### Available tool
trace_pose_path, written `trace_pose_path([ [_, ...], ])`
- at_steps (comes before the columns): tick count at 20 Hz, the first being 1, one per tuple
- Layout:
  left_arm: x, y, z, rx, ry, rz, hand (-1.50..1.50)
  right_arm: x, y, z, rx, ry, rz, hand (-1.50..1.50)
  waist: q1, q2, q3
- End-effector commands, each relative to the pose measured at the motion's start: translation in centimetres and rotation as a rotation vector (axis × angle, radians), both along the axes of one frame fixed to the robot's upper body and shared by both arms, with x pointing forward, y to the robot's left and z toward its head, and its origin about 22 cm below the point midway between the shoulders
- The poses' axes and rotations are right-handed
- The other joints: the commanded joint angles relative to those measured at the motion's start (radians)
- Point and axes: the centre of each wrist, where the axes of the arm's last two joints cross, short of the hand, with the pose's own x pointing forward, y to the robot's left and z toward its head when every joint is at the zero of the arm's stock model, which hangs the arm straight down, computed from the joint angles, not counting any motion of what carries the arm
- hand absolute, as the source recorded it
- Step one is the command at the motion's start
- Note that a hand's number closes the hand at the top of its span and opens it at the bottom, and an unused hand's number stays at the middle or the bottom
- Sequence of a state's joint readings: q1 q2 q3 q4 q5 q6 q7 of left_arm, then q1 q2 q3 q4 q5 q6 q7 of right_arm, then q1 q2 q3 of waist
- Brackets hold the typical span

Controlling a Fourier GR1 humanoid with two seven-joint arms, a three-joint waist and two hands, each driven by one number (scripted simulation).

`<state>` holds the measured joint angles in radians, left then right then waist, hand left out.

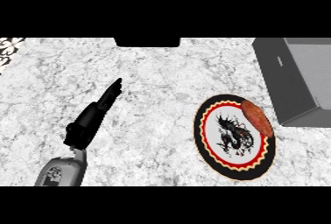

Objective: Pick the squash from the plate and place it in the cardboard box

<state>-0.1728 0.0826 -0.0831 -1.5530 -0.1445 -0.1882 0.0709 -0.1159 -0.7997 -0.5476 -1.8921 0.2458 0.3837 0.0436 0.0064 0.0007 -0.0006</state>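
A round plate (220,157) with a black rim, a red and yellow band and a black dragon on white lies right of centre on the counter. On its upper right rim rests a reddish-brown elongated squash (257,117). Just beyond it, at the upper right, stands a grey box (294,83), seen from its side, its opening partly showing. My left hand (97,111) is at the left, fingers straight and pointing up and to the right, well apart from the plate. My right hand does not show.
The counter (155,87) is pale speckled marble. A dark object (147,42) sits at the far edge, top centre. A patterned strip (9,48) shows at the top left corner.
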Motion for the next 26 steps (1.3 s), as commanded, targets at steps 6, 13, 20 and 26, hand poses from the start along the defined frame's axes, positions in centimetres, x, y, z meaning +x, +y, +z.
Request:
trace_pose_path([
  [6,0.9,-0.2,1.2,-0.001,0.025,-0.017,0.00,6.6,0.7,1.4,0.063,0.018,-0.023,1.50,0.006,0.001,0.000],
  [13,-0.3,-0.6,-1.5,-0.002,0.005,0.003,0.00,11.1,1.3,-1.1,0.030,0.000,-0.092,1.50,0.007,0.002,0.000],
  [20,1.7,-1.4,0.3,-0.008,-0.016,-0.015,0.00,15.9,-0.5,-5.1,-0.060,0.054,-0.115,1.50,0.026,0.010,0.001],
  [26,2.1,-1.4,1.4,0.004,-0.007,-0.016,0.00,18.1,-0.1,-8.2,-0.080,0.113,-0.130,1.50,0.016,0.006,0.001],
])
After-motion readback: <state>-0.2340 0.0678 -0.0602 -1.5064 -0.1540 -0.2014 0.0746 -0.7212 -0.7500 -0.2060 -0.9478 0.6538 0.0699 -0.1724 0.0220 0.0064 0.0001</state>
